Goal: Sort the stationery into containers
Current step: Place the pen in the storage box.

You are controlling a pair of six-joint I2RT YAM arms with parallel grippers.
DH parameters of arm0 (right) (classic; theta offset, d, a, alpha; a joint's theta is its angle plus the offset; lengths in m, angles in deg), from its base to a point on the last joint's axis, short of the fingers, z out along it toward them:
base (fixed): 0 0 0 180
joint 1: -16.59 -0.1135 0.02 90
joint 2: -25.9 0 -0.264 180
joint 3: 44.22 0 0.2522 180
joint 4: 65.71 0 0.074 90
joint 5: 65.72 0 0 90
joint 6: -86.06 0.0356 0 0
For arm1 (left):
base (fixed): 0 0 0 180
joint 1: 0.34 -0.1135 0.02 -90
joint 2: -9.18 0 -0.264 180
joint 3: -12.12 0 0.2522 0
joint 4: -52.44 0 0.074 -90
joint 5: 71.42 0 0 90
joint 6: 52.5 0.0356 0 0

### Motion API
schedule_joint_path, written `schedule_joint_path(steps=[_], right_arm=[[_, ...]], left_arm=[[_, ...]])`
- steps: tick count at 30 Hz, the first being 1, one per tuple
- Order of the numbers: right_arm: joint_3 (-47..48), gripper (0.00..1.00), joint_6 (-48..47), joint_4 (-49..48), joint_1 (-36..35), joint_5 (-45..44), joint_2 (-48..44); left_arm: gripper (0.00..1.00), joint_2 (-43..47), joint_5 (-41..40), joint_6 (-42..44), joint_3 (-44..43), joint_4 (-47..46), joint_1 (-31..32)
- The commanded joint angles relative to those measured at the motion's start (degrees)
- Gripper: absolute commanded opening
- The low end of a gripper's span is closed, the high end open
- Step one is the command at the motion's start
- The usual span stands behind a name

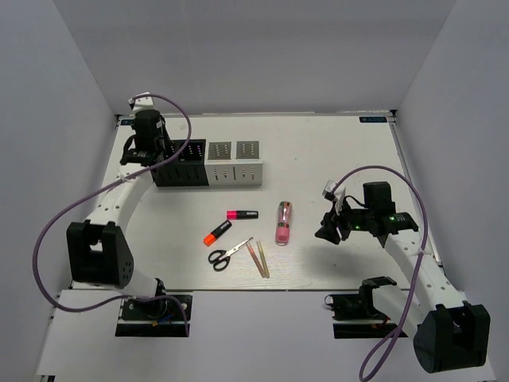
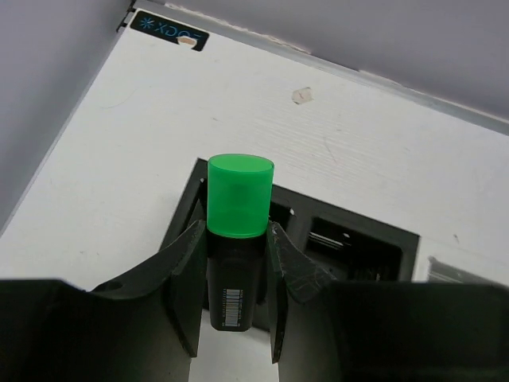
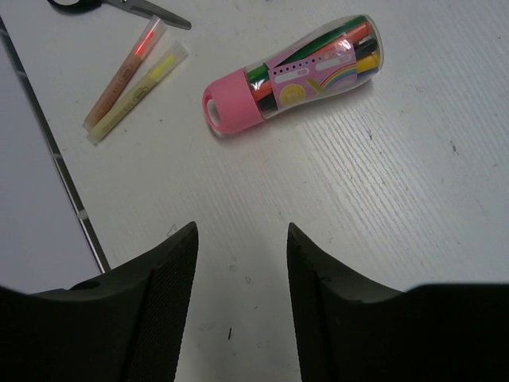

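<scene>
My left gripper point(image 2: 235, 239) is shut on a black marker with a green cap point(image 2: 238, 195) and holds it over the left end of the black organizer point(image 2: 362, 239). In the top view this gripper point(image 1: 149, 156) is at the black organizer point(image 1: 184, 167), which adjoins the light grey organizer point(image 1: 235, 164). On the table lie a pink-capped marker point(image 1: 241, 215), an orange-capped marker point(image 1: 216, 233), scissors point(image 1: 227, 255), two thin sticks point(image 1: 260, 259) and a clear, pink-capped tube of coloured pens. My right gripper point(image 1: 328, 231) is open and empty to the right of the tube. In the right wrist view the gripper point(image 3: 241, 232) faces the tube point(image 3: 294, 76) and the sticks point(image 3: 131, 79).
White walls enclose the table on the left, back and right. The scissors' handle point(image 3: 75, 4) shows at the top edge of the right wrist view. The table's front edge point(image 3: 56, 159) runs close to the sticks.
</scene>
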Motion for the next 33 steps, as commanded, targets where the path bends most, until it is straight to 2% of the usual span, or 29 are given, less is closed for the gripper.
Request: schedule_joint_path(steps=[1, 7, 16, 18, 21, 22, 23, 24, 27, 28, 30, 31, 32, 33], right_arm=[[-0.3, 0.51, -1.1, -2.2, -0.3, 2.5, -0.2], [-0.5, 0.50, -1.4, -2.4, -0.3, 1.4, 0.0], [-0.7, 0.51, -1.6, -2.4, -0.1, 0.6, 0.4], [-0.8, 0.51, -1.9, -2.3, -0.1, 0.6, 0.3], [-0.7, 0.57, -1.9, -2.1, -0.1, 0.5, 0.0], [-0.8, 0.61, -1.8, -2.3, 0.1, 0.4, -0.2], [-0.9, 0.63, -1.5, -2.2, -0.1, 0.3, -0.3], [-0.8, 0.65, -1.5, -2.2, -0.1, 0.2, -0.4], [-0.5, 0.68, -0.8, -2.0, -0.1, 0.0, -0.6], [-0.3, 0.68, -0.5, -1.9, 0.1, 0.0, -0.8], [-0.2, 0.63, 0.1, -1.7, -0.1, -0.1, -1.0], [-0.1, 0.55, 0.3, -1.7, -0.1, -0.1, -0.9], [0.0, 0.01, 0.6, -1.9, -0.1, -0.2, -1.0], [0.3, 0.00, 4.0, -2.3, -0.1, -1.4, -1.1]], left_arm=[[0.00, -2.1, -1.2, 0.3, -3.9, -4.5, -2.0], [0.00, -7.5, 0.2, 0.9, -5.5, -6.2, -2.9], [0.06, -8.4, 0.8, 0.4, 2.0, -10.4, -1.2], [0.15, -8.6, 0.5, 0.6, 3.0, -11.9, -1.2], [0.30, -8.1, 0.5, 0.8, 3.2, -11.6, -1.2], [0.36, -8.0, 0.6, 0.8, 3.2, -11.4, -1.1], [0.48, -7.7, 0.7, 0.8, 3.2, -11.4, -1.0], [0.64, -7.1, 1.1, 1.5, 3.1, -11.3, -1.0], [0.80, -5.3, 1.8, 2.2, 2.7, -11.0, -1.1], [0.82, -4.9, 2.3, 2.6, 2.4, -9.6, -1.0], [0.82, -2.7, 3.3, 3.1, 1.9, -8.1, -0.7], [0.68, -2.1, 3.5, 3.6, 1.5, -7.6, -0.7], [0.44, -0.4, 3.9, 3.6, 1.0, -5.2, -0.1], [0.16, 1.3, 4.2, 3.7, 0.7, -2.2, 1.0]])
